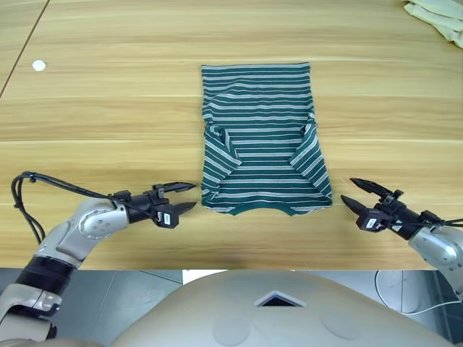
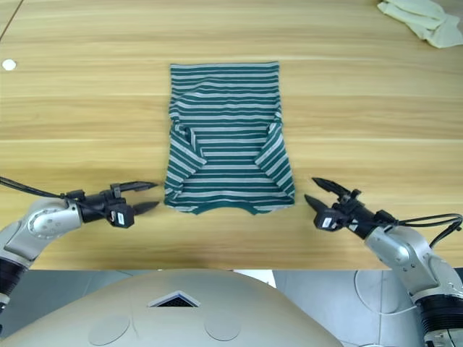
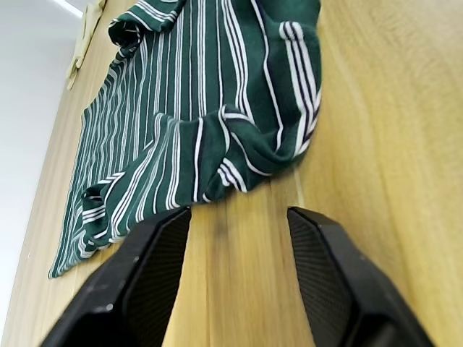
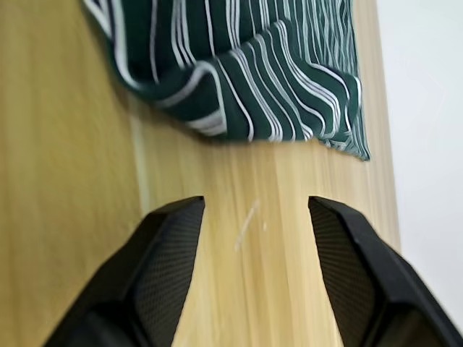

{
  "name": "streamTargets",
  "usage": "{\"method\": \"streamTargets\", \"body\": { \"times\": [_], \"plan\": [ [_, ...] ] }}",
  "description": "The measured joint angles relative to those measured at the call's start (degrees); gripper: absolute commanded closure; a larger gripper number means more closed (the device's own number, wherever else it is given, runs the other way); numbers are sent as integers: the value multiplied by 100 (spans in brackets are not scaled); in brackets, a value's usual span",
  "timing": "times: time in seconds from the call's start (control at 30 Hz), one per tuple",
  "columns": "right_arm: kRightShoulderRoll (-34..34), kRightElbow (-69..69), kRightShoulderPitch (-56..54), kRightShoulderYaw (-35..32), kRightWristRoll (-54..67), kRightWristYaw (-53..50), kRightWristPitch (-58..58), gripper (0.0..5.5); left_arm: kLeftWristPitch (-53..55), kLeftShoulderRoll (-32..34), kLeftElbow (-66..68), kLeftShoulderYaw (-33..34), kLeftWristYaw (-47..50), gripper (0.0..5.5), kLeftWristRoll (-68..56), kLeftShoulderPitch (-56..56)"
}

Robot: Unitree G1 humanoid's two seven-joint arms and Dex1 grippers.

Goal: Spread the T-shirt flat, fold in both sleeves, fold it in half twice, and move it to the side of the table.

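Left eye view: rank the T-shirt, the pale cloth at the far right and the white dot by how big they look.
1. T-shirt
2. pale cloth, partly cut off by the picture's edge
3. white dot

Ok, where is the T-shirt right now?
In the head views the T-shirt lies centred on the table, sleeves folded in, its near edge between the open left hand and open right hand, touching neither.
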Motion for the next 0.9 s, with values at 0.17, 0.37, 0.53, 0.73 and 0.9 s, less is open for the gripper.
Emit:
{"method": "streamTargets", "body": {
  "times": [0.17,0.37,0.53,0.73,0.9],
  "plan": [
    [-22,-98,26,46,31,94,-2,282,-140,-389,305,-359,-22,296,305,-635],
    [-36,-80,-21,133,32,113,-14,280,-346,-514,538,-562,27,319,375,-889],
    [-45,-10,-317,372,25,232,-80,280,-413,-528,606,-652,38,395,380,-880],
    [-27,31,-747,765,-32,326,-165,280,-429,-495,601,-716,26,488,377,-833],
    [-19,34,-879,940,-39,325,-199,320,-444,-477,598,-712,26,535,338,-874]
  ]
}}
